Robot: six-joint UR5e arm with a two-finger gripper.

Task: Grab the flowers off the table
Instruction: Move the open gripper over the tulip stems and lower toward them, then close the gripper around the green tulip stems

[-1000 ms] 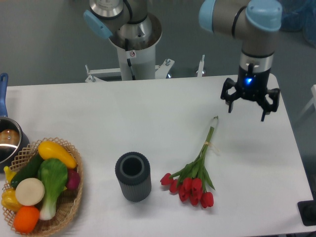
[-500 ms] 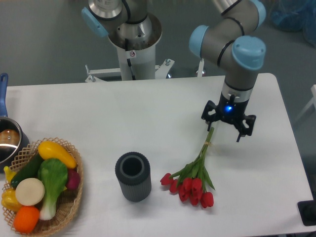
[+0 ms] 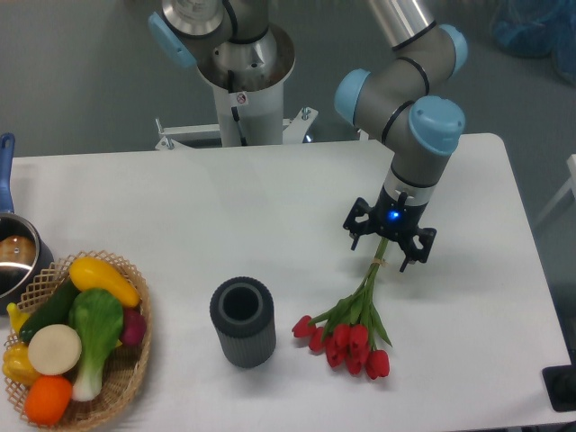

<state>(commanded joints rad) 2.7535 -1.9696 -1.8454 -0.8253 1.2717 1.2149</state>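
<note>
White table (image 3: 225,202) carries flowers (image 3: 351,324), cup (image 3: 242,321), basket (image 3: 126,378), pot (image 3: 16,261).

robot lab: pedestal-mounted arm (image 3: 405,81), white table (image 3: 180,207), grey floor (image 3: 81,81)

Red heads and green stems on the flowers (image 3: 353,328), lying on the white table (image 3: 180,207). The black gripper (image 3: 388,245) shows a blue light; the arm (image 3: 409,108) is grey with pale blue caps. A dark grey ribbed cup (image 3: 242,321). The tan wicker basket (image 3: 135,360) holds yellow, green, orange, cream and perhaps purple vegetables (image 3: 76,328).
</note>
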